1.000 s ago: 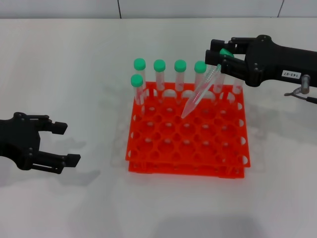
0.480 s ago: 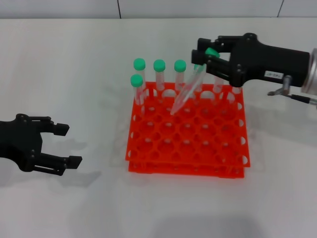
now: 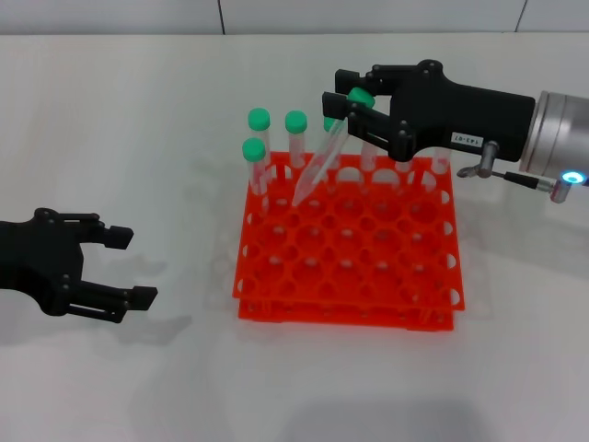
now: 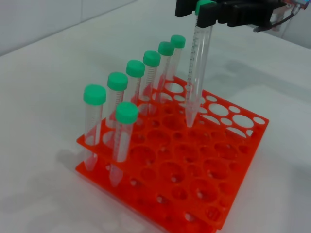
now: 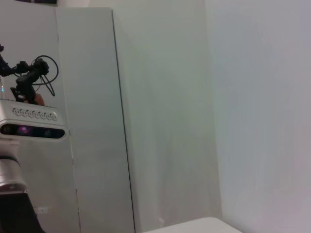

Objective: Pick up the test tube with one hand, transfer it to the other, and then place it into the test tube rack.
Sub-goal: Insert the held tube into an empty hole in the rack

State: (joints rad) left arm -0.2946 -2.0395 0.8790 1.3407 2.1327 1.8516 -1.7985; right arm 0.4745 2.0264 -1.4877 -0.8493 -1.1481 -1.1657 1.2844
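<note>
Hovering over the far rows of the orange test tube rack, the right gripper pinches the tilted test tube by its cap; straighten it before lowering; left gripper spread, idle near left

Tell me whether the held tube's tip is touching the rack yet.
Cannot tell. In the left wrist view the test tube, held by the right gripper, has its tip at the rack top, with no gap plainly visible.

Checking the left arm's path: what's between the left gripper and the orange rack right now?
Nothing: in the head view, only bare white table separates the open left gripper from the test tube rack.
</note>
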